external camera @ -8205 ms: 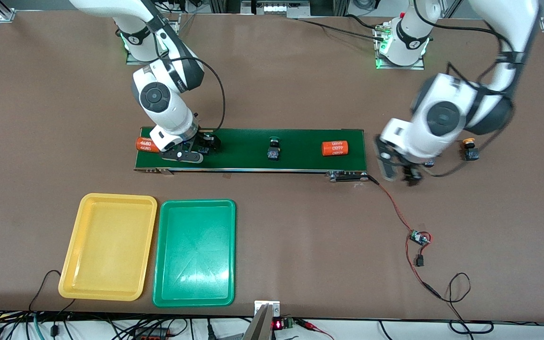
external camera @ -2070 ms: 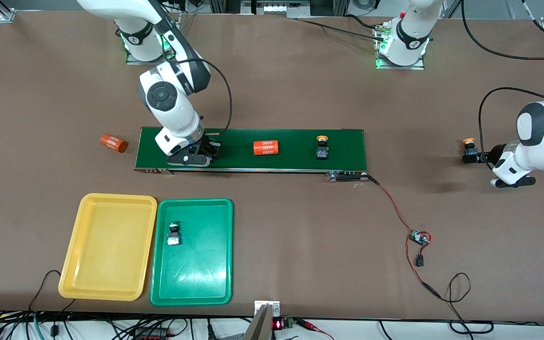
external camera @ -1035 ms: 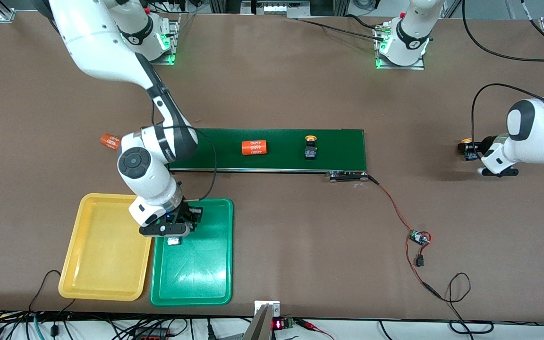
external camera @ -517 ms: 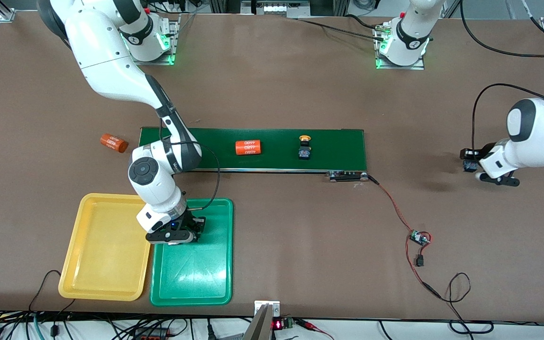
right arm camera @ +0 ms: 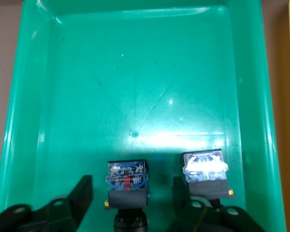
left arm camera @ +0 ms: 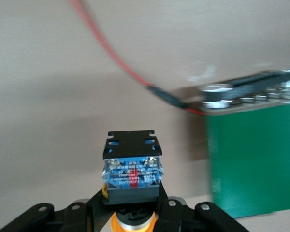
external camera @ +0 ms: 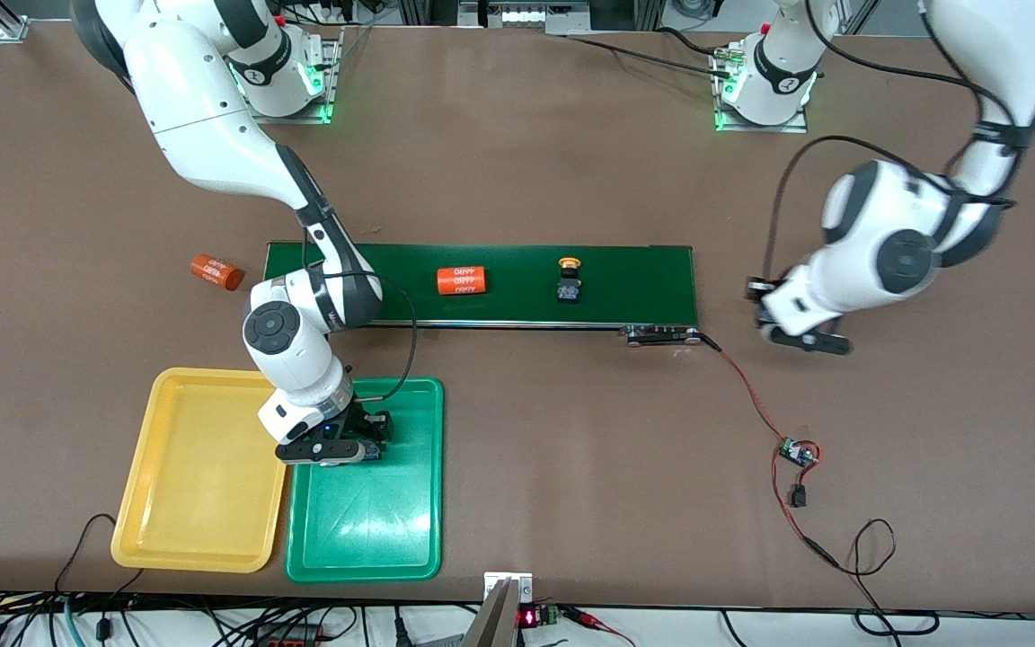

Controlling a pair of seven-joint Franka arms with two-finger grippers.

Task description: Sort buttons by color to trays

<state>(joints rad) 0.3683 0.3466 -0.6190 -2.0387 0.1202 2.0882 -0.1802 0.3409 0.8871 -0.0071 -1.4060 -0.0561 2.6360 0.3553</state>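
Over the green tray [external camera: 392,530], near its edge beside the yellow tray [external camera: 185,485], the right gripper [right arm camera: 130,205] stands with jaws apart around one button [right arm camera: 127,186]; a second button [right arm camera: 206,174] lies just beside it. Above the table off the belt's [external camera: 625,279] end, the left gripper [left arm camera: 133,212] clamps an orange-capped button [left arm camera: 133,166]. Another orange button [external camera: 568,279] and a cylinder [external camera: 462,280] sit on the belt.
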